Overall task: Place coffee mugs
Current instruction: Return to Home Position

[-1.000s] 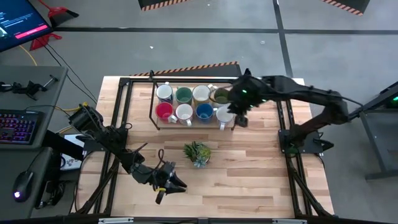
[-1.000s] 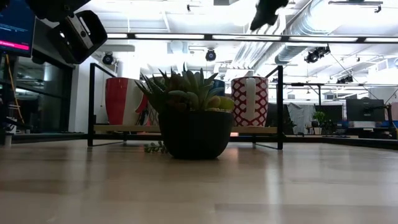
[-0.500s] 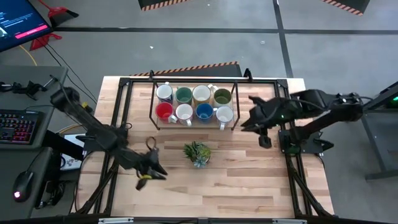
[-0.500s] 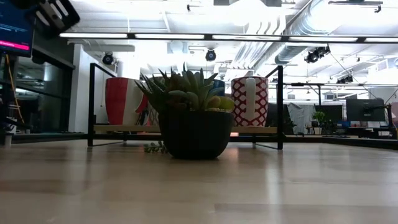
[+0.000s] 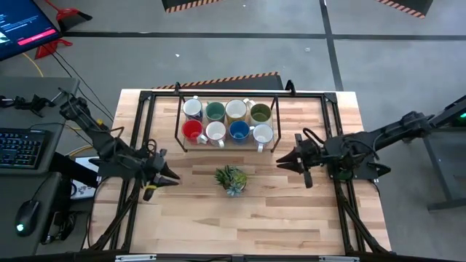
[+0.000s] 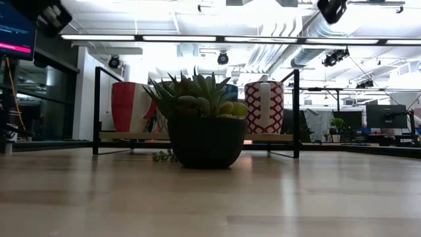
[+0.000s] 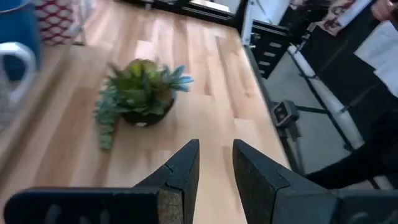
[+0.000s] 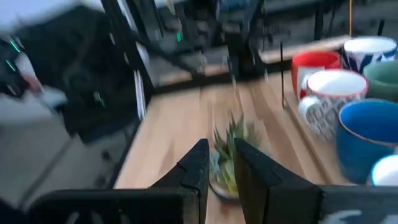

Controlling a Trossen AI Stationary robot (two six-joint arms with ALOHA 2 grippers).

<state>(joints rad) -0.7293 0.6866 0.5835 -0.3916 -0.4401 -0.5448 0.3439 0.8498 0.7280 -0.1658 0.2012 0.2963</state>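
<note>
- High view: the wooden table (image 5: 291, 218) is made of pale, smooth planks. Black rails (image 5: 233, 92) run around it. There is wide open wood all around the spiky plant (image 5: 231, 179) in the middle.
- A black wire shelf (image 5: 180, 124) stands in the middle of the far side. The eight coffee mugs (image 5: 215, 132) sit in it, close together, in two rows of four.
- The far row has a white one with blue marks, a teal green mug (image 5: 215, 111), a cream one and an olive green mug (image 5: 260, 113). The near row has a red mug (image 5: 192, 130), a white one, a blue mug (image 5: 239, 130) and one more white one.
- The left gripper (image 5: 172, 180) hangs over the left side of the table. It points at the plant but is well apart from it. The right gripper (image 5: 281, 161) hangs over the right side, near the shelf's front corner.
- Low view: the plant grows in a round dark pot (image 6: 207, 141) in front of the shelf. The red mug looks smooth and shiny on the left. A patterned mug (image 6: 264, 105), red with white shapes, stands on the right. Dark arm parts (image 6: 331, 8) poke in at the top corners.
- Left wrist view: the left gripper's fingers (image 7: 186, 168) are close together with only a thin gap, and they hold nothing. Bare wood lies between them and the plant.
- Right wrist view: the right gripper's fingers (image 8: 196, 165) are also close together with a thin gap, and they hold nothing. The plant sits just past them, and the round mugs line the shelf to one side.
</note>
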